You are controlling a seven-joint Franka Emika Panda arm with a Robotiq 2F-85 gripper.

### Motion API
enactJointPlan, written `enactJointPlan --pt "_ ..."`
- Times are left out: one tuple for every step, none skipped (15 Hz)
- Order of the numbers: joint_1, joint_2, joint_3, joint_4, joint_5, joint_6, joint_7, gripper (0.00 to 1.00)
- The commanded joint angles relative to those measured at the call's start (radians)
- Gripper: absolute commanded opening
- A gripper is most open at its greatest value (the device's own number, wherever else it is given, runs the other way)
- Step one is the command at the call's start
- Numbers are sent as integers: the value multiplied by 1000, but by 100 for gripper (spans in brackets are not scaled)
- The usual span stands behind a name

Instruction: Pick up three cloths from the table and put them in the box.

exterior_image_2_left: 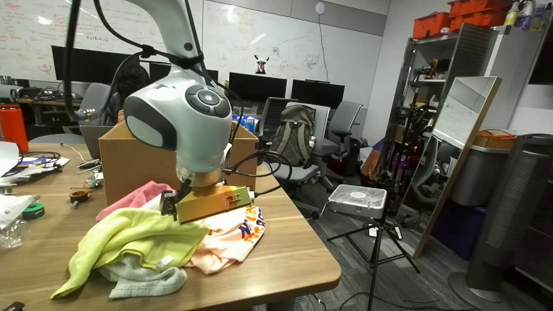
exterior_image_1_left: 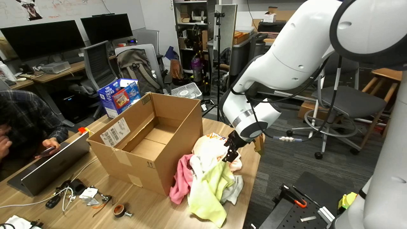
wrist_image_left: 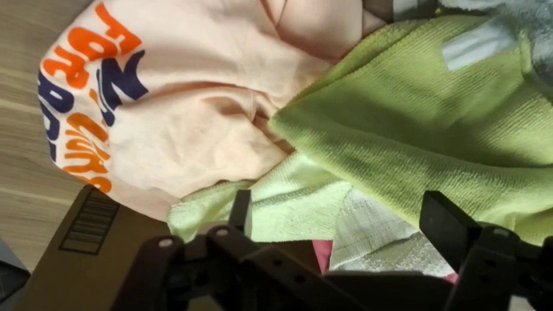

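Black two-fingered hand (wrist_image_left: 338, 211) is hovering spread wide, empty, over soft yellow-green cloth (wrist_image_left: 432, 123), so pickup's prob pending, needing a drop-and-pinch.

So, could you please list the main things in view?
box: one, brown, on the table
green cloth: one, yellow-green, heaped beside the box
peach cloth: one, peach, same heap
pink cloth: one, pink, same heap
grey cloth: at least one, grey, same heap
laptop: one, grey, on the table
backpack: one, olive, on a chair
monitors: at least four, black, at the back
person: one, dark-shirted, by the laptop
arm: one, white, over the table
gripper: one, black, open, over the heap
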State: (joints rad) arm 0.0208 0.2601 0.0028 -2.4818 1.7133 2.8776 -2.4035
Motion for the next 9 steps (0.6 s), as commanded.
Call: enactJointPlan --pt "36 41 21 11 -42 104 145 100" --pt "42 51 26 10 -57 116 180 100" --pt "50 66 32 6 -84 130 233 100" --pt "56 75 37 1 -115 132 275 100" --pt "63 80 41 -9 -152 133 325 100" --pt "70 85 41 -17 -192 128 372 100" --pt "78 89 39 -27 -238 119 422 100" --pt "86 92 35 -35 -281 108 465 100" --pt "94 87 29 -49 -333 93 514 100"
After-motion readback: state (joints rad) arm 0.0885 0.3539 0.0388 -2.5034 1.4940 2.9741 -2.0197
